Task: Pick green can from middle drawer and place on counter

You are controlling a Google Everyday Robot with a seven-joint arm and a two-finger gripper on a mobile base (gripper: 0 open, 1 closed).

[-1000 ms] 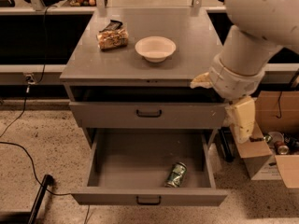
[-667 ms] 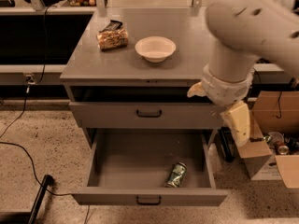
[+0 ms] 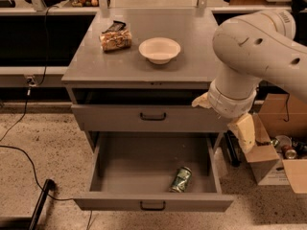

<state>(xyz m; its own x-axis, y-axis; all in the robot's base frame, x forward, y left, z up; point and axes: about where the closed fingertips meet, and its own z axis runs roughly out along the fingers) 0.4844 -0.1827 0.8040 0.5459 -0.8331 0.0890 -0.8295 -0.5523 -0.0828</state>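
Observation:
The green can [image 3: 181,179] lies on its side in the open middle drawer [image 3: 124,164], near the drawer's front right corner. The drawer is pulled fully out below a closed grey drawer front [image 3: 152,117]. The counter [image 3: 144,68] is the grey cabinet top. My gripper [image 3: 241,130] hangs at the end of the large white arm, off the cabinet's right front corner. It is beside the closed drawer front, above and to the right of the can, and apart from it.
A white bowl [image 3: 159,49] and a snack bag [image 3: 115,38] sit on the counter. Cardboard boxes [image 3: 268,159] holding a reddish can [image 3: 289,152] stand to the right of the cabinet. A black cable and a black bar [image 3: 41,205] lie on the floor at left.
The arm has swung lower and its upper part leftwards, bringing the gripper slightly down beside the cabinet's right corner. The can and the drawer have not moved.

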